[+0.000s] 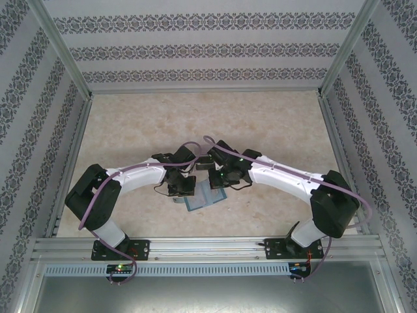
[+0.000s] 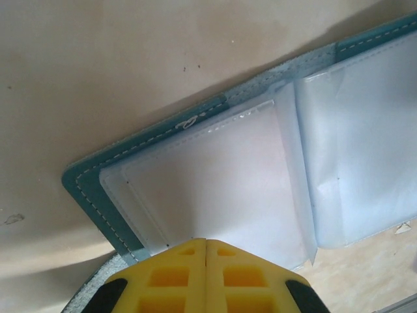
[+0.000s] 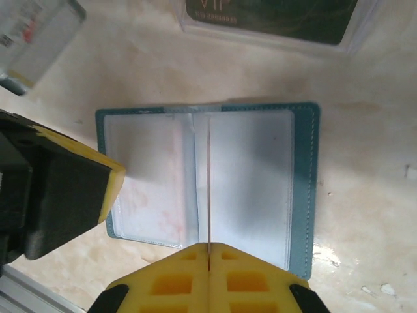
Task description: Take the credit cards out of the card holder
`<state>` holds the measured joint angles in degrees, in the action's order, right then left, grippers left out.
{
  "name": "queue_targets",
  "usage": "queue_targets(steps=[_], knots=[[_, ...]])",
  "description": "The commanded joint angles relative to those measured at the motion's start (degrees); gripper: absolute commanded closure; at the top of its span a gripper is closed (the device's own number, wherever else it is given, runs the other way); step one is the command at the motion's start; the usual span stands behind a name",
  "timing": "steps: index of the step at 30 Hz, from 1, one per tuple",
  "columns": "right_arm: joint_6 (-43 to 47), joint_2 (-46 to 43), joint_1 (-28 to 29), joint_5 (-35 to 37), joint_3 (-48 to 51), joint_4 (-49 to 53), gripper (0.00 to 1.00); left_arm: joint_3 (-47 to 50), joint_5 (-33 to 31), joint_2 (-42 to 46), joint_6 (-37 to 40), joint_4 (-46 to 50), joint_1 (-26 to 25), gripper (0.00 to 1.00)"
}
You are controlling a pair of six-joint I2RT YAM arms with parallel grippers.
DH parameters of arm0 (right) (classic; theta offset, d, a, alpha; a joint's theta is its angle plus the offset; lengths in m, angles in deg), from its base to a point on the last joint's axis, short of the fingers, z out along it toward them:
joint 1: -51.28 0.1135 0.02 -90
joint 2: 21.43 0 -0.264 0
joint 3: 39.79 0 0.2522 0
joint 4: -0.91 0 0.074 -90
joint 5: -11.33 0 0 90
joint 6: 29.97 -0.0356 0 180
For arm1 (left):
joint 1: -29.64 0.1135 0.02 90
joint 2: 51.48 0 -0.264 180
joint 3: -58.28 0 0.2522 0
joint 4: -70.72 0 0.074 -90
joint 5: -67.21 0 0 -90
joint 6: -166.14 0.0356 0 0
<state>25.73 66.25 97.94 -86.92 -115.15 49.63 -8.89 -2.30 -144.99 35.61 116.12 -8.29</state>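
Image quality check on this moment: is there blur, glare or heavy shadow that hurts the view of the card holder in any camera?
Top external: even light but coarse, and the arms cover most of the card holder. Left wrist: very close and soft, clear sleeves washed pale, a shadow band on the table along the holder's far edge. Right wrist: sharpest, stitching readable, little glare.

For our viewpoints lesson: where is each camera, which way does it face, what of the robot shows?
Top external: above and behind, facing down at the table; left arm, right arm.
Left wrist: on left arm, down at the card holder; shut left jaws.
Right wrist: on right arm, facing down; shut right jaws, left jaws beside.
Wrist views share the card holder.
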Motion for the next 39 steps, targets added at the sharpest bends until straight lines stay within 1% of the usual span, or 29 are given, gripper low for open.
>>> queue_targets(steps=[1,10,13,16,22,25,30,35,39], knots=[[9.9,-1.5,-1.5,-2.3,-2.6,1.0,0.98,-0.9,-1.5,0.7,0.8,1.1,-0.7,1.00],[35.0,0.7,-7.5,-5.5,-8.9,5.4,1.00,-1.6,-3.5,1.3,1.4,1.7,-0.6,1.00],[45.3,2.3,-8.3,-3.5,-11.6,7.6,1.00,-1.7,-3.5,1.3,1.4,1.5,-0.3,1.00],[53.5,4.1,-9.6,-2.0,-14.7,9.3,1.00,-1.7,-3.9,1.5,1.6,1.7,0.1,1.00],[66.5,8.8,-11.6,-2.5,-21.3,13.4,1.00,-1.1,-4.4,2.2,1.9,1.8,1.1,1.00],[71.5,11.4,-12.0,-3.1,-24.9,15.7,1.00,-0.5,-4.7,2.5,2.0,1.0,1.6,1.00],[76.8,16.2,-12.7,-3.5,-31.6,19.8,1.00,0.1,-4.8,3.2,2.2,0.5,3.0,1.00],[82.4,21.5,-13.2,-4.5,-37.8,23.3,1.00,0.9,-5.9,6.4,2.3,1.7,4.5,0.99],[85.1,26.1,-13.3,-4.2,-43.3,26.6,1.00,2.9,-6.0,9.7,2.0,2.0,6.4,0.99]])
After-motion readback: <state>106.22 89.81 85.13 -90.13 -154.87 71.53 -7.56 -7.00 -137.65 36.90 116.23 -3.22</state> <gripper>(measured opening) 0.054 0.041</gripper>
